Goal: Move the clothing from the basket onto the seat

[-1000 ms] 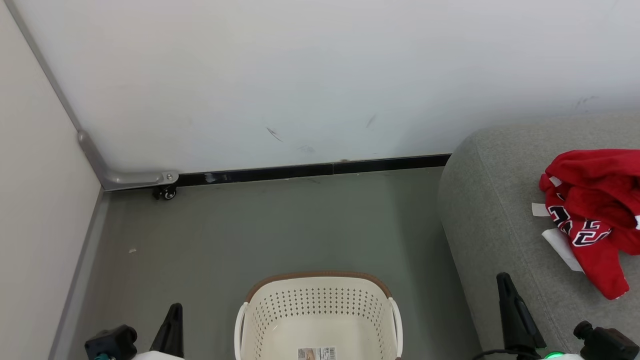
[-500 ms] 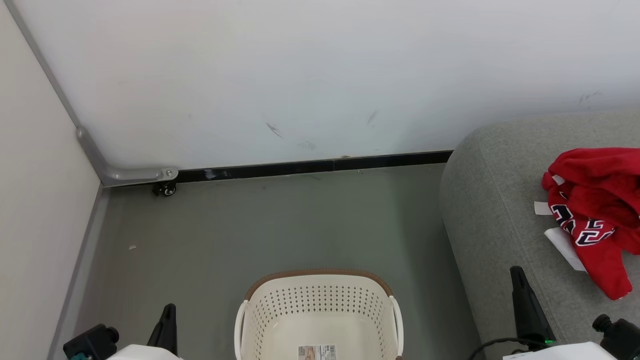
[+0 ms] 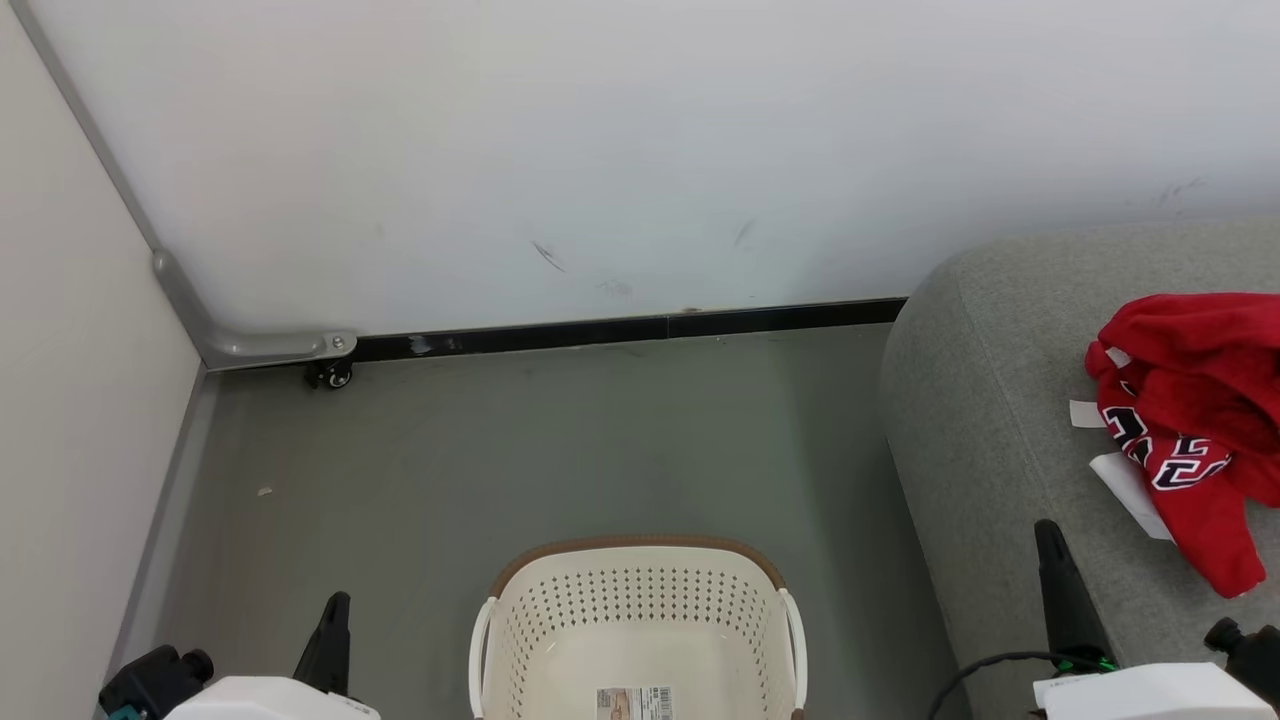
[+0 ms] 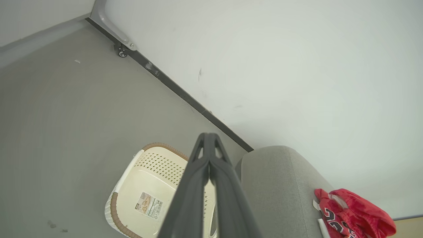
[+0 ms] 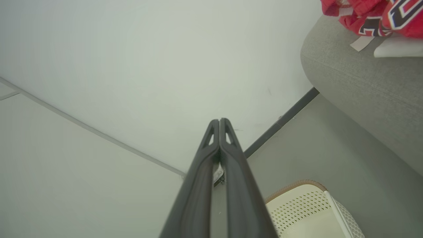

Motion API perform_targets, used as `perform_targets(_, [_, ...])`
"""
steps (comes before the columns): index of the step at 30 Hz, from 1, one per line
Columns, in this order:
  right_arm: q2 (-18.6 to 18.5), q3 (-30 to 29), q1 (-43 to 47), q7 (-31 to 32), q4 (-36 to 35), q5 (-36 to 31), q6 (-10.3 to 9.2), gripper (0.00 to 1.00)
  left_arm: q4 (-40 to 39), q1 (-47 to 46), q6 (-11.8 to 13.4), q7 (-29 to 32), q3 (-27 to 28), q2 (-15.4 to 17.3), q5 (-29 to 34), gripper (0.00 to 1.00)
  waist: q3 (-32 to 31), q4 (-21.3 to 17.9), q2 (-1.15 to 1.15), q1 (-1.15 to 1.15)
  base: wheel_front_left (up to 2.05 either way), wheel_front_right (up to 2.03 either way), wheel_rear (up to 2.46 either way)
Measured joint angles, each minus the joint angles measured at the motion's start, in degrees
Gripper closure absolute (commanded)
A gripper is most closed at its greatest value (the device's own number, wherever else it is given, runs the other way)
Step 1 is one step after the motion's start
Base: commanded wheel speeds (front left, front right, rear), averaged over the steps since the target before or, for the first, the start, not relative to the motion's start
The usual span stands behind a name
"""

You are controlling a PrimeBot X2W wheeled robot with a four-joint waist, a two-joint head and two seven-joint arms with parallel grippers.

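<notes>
The clothing point(image 3: 1190, 400), a bunched red jersey with black white-edged numerals, lies on the grey seat point(image 3: 980, 430). It is well apart from the basket point(image 3: 640, 548), which stands on the floor point(image 3: 560, 450) beside the seat's rounded end. The left hand point(image 3: 340, 602), left of the basket, is clenched with fingers pressed together, grasping nothing; the right hand point(image 3: 1046, 530), near the clothing but not touching it, is likewise clenched on nothing.

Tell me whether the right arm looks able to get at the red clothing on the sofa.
Probably yes: the right fingers, shut, sit close by the seat, and nothing stands between them and the clothing. They must open first.
</notes>
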Motion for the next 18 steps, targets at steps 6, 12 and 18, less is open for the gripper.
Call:
perform_targets(6, [-0.37, -0.33, -0.66, 0.82, 0.45, 5.26, 0.0, 1.0, -0.1, -0.27, -1.35, 1.01, 1.43, -0.47, -4.6, 1.0, 0.48, 0.02, 0.0, -0.32, 0.0, 0.0, 0.0])
perform_targets(12, [-0.75, -0.85, -2.3, 1.92, 0.87, 10.4, 0.0, 1.0, -0.13, -0.69, -2.87, 2.15, 2.83, -1.15, -9.14, 1.0, 1.02, 0.04, 0.0, -0.56, 0.0, 0.0, 0.0])
perform_targets(18, [-1.01, -1.21, -2.91, 2.72, 1.57, 15.5, 0.0, 1.0, -0.2, -1.3, -3.94, 3.47, 4.19, -1.79, -13.68, 1.0, 1.49, 0.05, 0.0, -0.65, 0.0, 0.0, 0.0])
